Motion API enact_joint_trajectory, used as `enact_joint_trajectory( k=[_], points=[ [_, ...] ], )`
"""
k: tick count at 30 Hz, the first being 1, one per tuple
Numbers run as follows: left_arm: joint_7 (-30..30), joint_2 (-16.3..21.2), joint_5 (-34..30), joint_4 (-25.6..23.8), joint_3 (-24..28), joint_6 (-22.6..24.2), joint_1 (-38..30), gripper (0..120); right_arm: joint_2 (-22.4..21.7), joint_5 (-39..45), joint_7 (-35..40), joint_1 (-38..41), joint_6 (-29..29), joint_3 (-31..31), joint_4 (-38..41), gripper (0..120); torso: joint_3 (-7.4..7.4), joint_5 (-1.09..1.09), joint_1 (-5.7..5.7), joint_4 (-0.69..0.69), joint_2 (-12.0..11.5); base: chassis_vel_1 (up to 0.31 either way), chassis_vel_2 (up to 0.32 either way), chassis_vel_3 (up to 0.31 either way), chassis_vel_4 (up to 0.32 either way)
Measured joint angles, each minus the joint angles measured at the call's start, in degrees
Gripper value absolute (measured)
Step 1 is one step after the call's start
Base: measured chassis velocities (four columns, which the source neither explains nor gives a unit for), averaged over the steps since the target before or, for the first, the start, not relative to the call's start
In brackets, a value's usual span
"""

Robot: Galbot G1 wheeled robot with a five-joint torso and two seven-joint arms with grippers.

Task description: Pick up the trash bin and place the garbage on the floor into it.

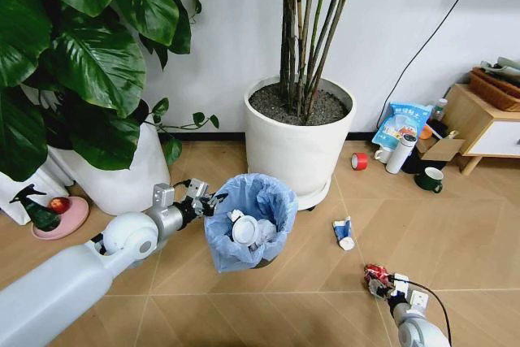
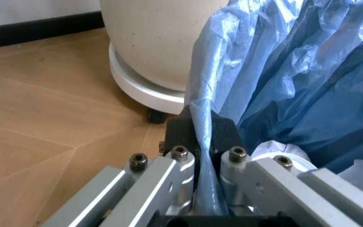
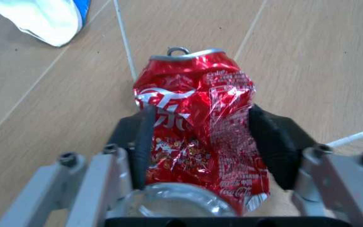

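Head view: trash bin [image 1: 248, 221], left-pinched by its liner, holds white litter; right jaws closing around crushed can [image 3: 200, 137].

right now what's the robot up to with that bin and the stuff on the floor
The left gripper is shut on the blue liner at the rim of the trash bin, which already has white litter inside. The right gripper has its fingers around a crushed red can low over the floor. A blue-white packet lies between them.

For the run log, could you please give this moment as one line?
left gripper: shut on bin liner | right gripper: closing around red can | packet: on floor
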Motion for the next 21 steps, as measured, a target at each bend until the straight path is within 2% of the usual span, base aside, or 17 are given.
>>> enact_joint_trajectory(
  k=[1,4,6,9,11,13,15,17,21],
  points=[
    [0.0,0.0,0.0,0.0,0.0,0.0,0.0,0,0.0,0.0,0.0,0.0,0.0,0.0,0.0,51,0.0,0.0,0.0,0.0,0.0,0.0,0.0,0.0,0.0],
    [-0.01,-0.02,0.0,-0.04,-0.04,0.02,0.02,0,0.01,0.14,-0.01,0.22,-0.06,-0.18,-0.12,38,0.0,-0.03,0.0,-0.01,0.0,0.0,0.0,0.0,0.0],
    [-0.02,-0.03,0.0,-0.04,-0.05,0.03,0.01,0,-0.01,0.29,0.0,0.27,-0.09,-0.19,-0.15,35,0.0,-0.02,0.0,-0.01,0.0,0.0,0.0,0.0,0.0],
    [-0.03,-0.05,0.0,-0.05,-0.05,0.05,0.0,0,-0.13,0.5,-0.06,0.21,-0.2,-0.17,-0.16,23,0.0,-0.01,0.0,-0.01,0.0,0.0,0.0,0.0,0.0],
    [-0.03,-0.06,0.0,-0.05,-0.05,0.05,0.0,0,-0.18,0.57,-0.06,0.14,-0.28,-0.17,-0.16,22,0.0,0.0,0.0,-0.01,0.0,0.0,0.0,0.0,0.0],
    [-0.02,-0.09,0.0,-0.02,-0.01,0.05,-0.07,0,-0.27,0.81,-0.13,-0.12,-0.57,-0.16,-0.05,10,0.0,0.04,0.0,-0.02,0.0,0.0,0.0,0.0,0.0],
    [-0.01,-0.09,0.0,-0.01,0.01,0.05,-0.11,0,-0.31,0.89,-0.16,-0.22,-0.62,-0.17,0.02,10,0.0,0.08,0.0,-0.01,0.0,0.0,0.0,0.0,0.0],
    [0.01,-0.1,0.0,0.02,0.09,0.05,-0.23,0,-0.81,1.32,-0.31,-0.55,-0.76,-0.1,0.8,1,0.0,0.07,0.0,0.01,0.0,0.0,0.0,0.0,0.0],
    [0.06,-0.15,0.01,0.12,0.2,0.05,-0.32,0,-1.69,1.93,-0.32,-1.21,-0.97,0.09,2.39,0,0.01,0.04,0.0,0.01,0.0,0.0,0.0,0.0,0.0]
  ],
)
